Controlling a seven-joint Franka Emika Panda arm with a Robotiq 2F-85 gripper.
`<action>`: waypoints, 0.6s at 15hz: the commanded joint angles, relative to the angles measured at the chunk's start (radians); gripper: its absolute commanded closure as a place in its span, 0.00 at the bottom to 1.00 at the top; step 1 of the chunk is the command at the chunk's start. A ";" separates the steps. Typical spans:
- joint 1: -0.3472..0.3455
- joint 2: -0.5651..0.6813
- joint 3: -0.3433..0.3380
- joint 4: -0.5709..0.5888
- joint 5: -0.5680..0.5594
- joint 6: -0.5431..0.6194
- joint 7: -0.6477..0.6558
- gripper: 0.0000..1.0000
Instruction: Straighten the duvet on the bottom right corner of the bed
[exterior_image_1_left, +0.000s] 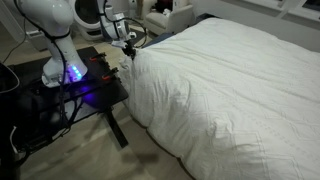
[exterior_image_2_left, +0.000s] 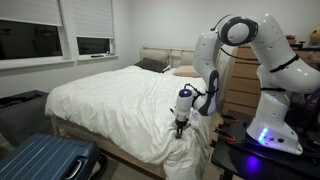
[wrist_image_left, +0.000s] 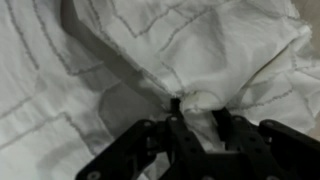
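Pincer (wrist_image_left: 198, 112) pinches a raised duvet (wrist_image_left: 235, 50) fold in its jaws, probably to drag the crumpled corner flat; the duvet spreads beyond it across the bed (exterior_image_2_left: 150, 54) and hangs bunched just below it.

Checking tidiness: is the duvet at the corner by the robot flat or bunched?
Bunched. The duvet hangs in crumpled folds there, and the wrist view shows a ridge gathered in the pincer.
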 joint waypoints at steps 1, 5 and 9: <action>-0.172 -0.019 0.155 -0.013 0.039 -0.069 -0.078 0.95; -0.412 -0.003 0.384 -0.006 0.109 -0.176 -0.232 1.00; -0.488 -0.008 0.471 0.002 0.394 -0.248 -0.526 0.99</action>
